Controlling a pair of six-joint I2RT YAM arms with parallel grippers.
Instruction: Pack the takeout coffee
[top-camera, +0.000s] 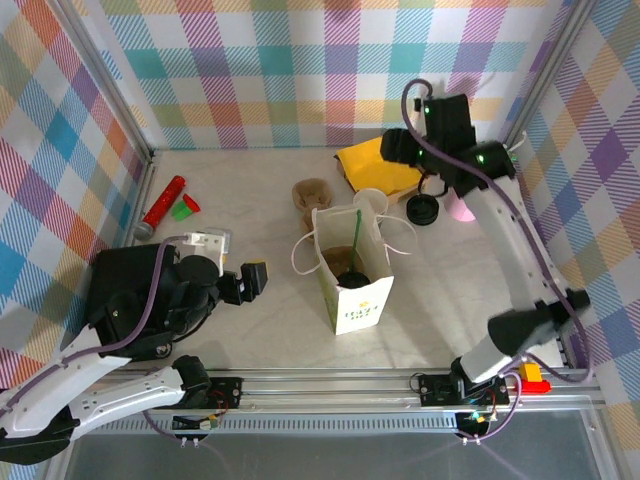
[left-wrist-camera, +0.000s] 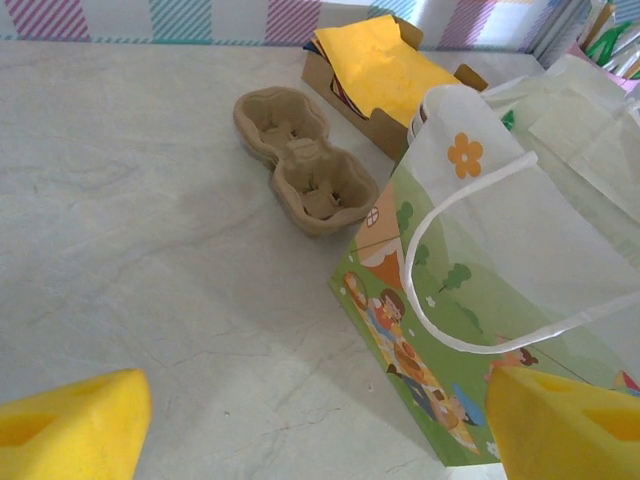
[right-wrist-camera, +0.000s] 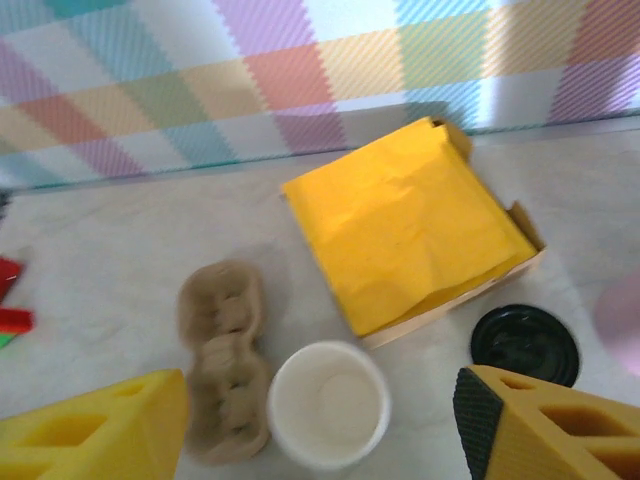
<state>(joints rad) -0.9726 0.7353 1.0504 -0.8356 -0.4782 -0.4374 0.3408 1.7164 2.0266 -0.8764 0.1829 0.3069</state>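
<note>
Status: takeout coffee (top-camera: 350, 279) sits inside the white paper bag (top-camera: 360, 308), cup upright, black lid visible through the bag's mouth in the top view. The bag stands upright mid-desk, mouth wide, handles flopped out to both sides.

Left hand (left-wrist-camera: 315, 420): yellow fingers spread wide, nothing between them. In the top view it's parked low on the bag's left, apart from it. Its wrist view has the bag's printed side just by the right finger; can't tell whether they touch.

Right hand (right-wrist-camera: 320, 412): fingers spread wide too, gripping nothing. It hangs over the far side of the desk (top-camera: 240, 190), looking down on the clutter behind the bag.

Behind the bag:
- lidless cup (right-wrist-camera: 328, 405), cream, upright, just past the bag's far edge
- brown pulp cup carrier (right-wrist-camera: 222, 350), right up against the lidless cup's left side
- loose black lid (right-wrist-camera: 525, 345), flat on the desk right of that cup, near the corner of the napkin box
- cardboard box of yellow napkins (right-wrist-camera: 405, 230), by the back wall

Far left: red cylinder (top-camera: 163, 205) lying beside a small green piece (top-camera: 185, 208), well apart from everything else.
</note>
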